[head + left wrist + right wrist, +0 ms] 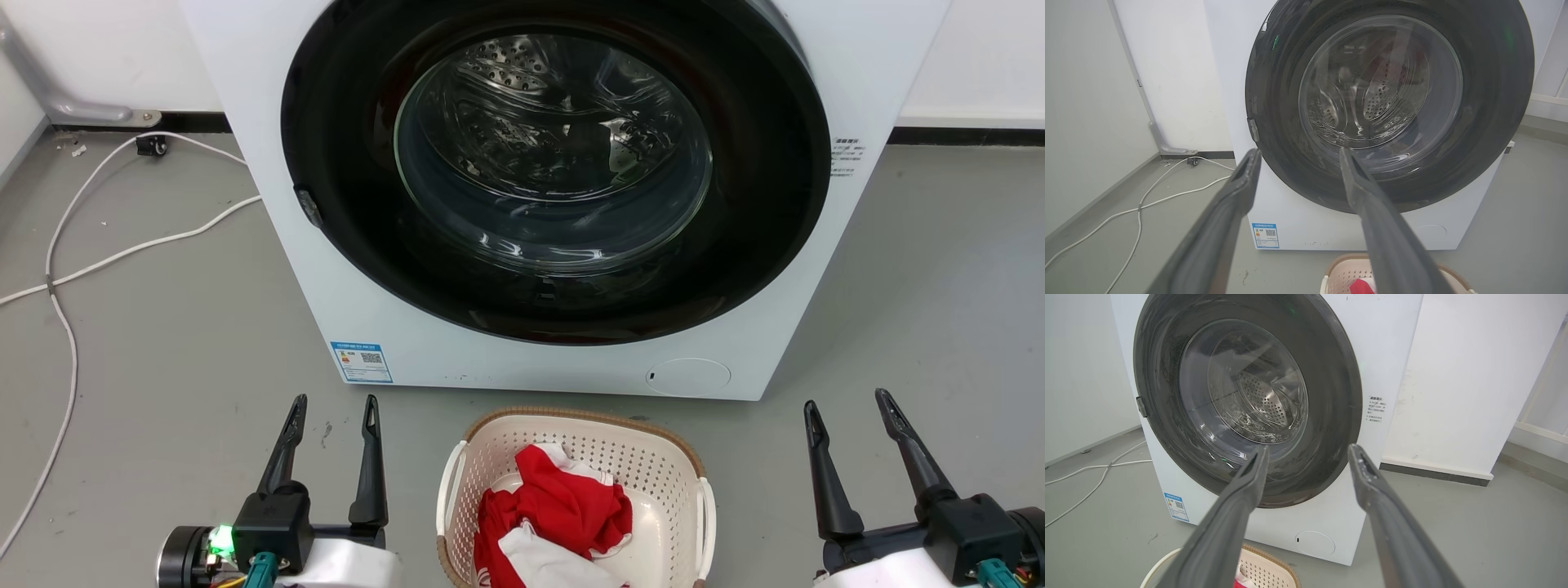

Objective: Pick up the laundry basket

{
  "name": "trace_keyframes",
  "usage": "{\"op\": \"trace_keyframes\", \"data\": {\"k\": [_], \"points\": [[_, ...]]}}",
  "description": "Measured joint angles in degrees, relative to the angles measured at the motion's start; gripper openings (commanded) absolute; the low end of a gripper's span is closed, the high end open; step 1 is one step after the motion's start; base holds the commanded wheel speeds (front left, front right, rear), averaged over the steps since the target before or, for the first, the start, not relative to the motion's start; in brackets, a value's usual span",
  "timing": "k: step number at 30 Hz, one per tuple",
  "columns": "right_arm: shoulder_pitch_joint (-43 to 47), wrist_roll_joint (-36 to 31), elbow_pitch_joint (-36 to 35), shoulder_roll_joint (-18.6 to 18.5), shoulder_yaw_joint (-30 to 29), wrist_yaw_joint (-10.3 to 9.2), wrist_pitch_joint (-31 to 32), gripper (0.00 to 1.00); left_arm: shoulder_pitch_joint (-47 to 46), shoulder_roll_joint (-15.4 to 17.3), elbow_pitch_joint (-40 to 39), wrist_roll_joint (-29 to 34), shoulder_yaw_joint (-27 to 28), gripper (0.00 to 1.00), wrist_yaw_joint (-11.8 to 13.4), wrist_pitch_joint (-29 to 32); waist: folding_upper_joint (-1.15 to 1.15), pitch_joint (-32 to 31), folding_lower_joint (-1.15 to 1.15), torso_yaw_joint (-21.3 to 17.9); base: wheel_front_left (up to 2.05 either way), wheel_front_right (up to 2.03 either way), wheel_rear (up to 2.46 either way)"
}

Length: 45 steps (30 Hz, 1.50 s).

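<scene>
1. Left gripper [335, 400], lower left, and right gripper [846, 398], lower right, are hovering with fingers spread apart, empty.
2. Laundry basket [584, 416] is sitting at bottom centre on grey floor [163, 351], below the washing machine [367, 286].
3. White cable [106, 260] is trailing across the left.

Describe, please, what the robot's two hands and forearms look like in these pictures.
Both the left hand and the right hand carry two long, dark, tapering fingers on a black block, mounted on a pale forearm. A teal plug sits at each base. The left wrist also has a green light.
</scene>
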Motion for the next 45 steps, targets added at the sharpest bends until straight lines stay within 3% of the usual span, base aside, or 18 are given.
{"op": "trace_keyframes", "data": {"k": [25,33,45], "points": [[-0.1,0.1,0.2,0.0,-0.5,0.00,0.0,1.00,-0.6,0.0,0.3,-0.3,0.4,1.00,0.0,0.0,0.00,1.2,0.00,-0.1,0.00,0.00,0.00],[-6.9,-1.7,2.9,0.0,0.1,0.00,0.0,1.00,-7.7,0.4,4.2,-1.1,3.0,1.00,-3.9,-0.2,0.00,6.2,0.00,-0.3,0.00,0.00,0.00],[-22.1,-8.1,21.0,-0.1,2.7,0.01,0.0,1.00,-24.7,3.7,21.3,0.0,2.8,1.00,-8.8,-0.2,0.00,19.4,0.01,-1.6,0.00,0.00,0.00]]}}
